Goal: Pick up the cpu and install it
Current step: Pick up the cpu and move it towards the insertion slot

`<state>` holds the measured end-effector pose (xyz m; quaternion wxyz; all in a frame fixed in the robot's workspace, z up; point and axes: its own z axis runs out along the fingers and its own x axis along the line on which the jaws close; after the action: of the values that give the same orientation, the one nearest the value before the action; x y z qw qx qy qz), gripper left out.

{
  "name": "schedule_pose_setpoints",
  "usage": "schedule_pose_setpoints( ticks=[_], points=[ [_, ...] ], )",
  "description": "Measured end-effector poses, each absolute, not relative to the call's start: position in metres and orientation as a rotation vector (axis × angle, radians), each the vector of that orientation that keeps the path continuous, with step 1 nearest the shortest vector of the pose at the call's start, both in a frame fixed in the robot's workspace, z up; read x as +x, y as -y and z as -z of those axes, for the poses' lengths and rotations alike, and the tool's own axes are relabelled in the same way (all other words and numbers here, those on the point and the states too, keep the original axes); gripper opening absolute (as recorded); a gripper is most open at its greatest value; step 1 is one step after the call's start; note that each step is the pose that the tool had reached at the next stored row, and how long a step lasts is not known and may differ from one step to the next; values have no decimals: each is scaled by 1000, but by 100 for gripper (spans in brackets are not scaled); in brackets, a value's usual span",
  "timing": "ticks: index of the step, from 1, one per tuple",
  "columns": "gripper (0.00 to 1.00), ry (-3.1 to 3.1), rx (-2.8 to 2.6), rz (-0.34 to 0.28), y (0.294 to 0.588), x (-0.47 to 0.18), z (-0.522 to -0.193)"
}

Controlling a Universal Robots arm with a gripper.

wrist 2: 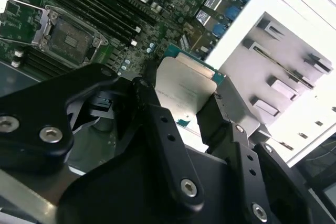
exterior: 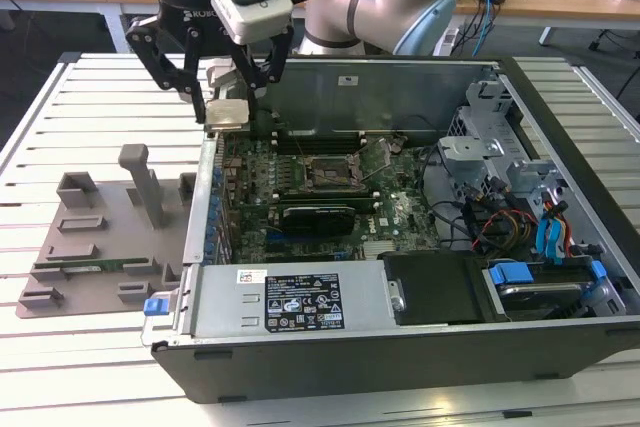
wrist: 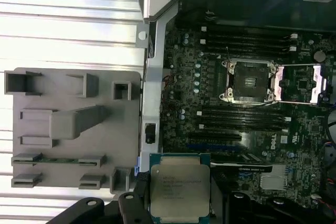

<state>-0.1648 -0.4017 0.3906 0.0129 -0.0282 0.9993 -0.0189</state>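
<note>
The cpu (exterior: 227, 114), a small square chip with a pale metal top, hangs in the air over the open computer case's wall on the exterior view's left. My gripper (exterior: 228, 119) is shut on it, one black finger on each side. In both wrist views the cpu (wrist: 180, 186) (wrist 2: 184, 83) sits between the fingers (wrist 2: 149, 95), with a green rim showing around its top. The black square socket (exterior: 328, 175) (wrist: 249, 81) (wrist 2: 68, 36) lies on the motherboard with its metal frame swung open, and stands apart from the held chip.
A grey tray (exterior: 100, 237) (wrist: 68, 93) with upright holders lies on the slatted white table beside the case, with a thin green memory stick (wrist: 58, 159) in it. Inside the case are a dark card (exterior: 318, 215), cables and drive bays (exterior: 520, 207). Desks stand behind.
</note>
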Motion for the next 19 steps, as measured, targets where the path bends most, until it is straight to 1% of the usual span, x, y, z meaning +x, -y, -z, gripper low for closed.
schedule_pose_setpoints(
  ticks=[19],
  points=[
    [55, -3116, -88, 60, 402, -123, -391]
  ],
)
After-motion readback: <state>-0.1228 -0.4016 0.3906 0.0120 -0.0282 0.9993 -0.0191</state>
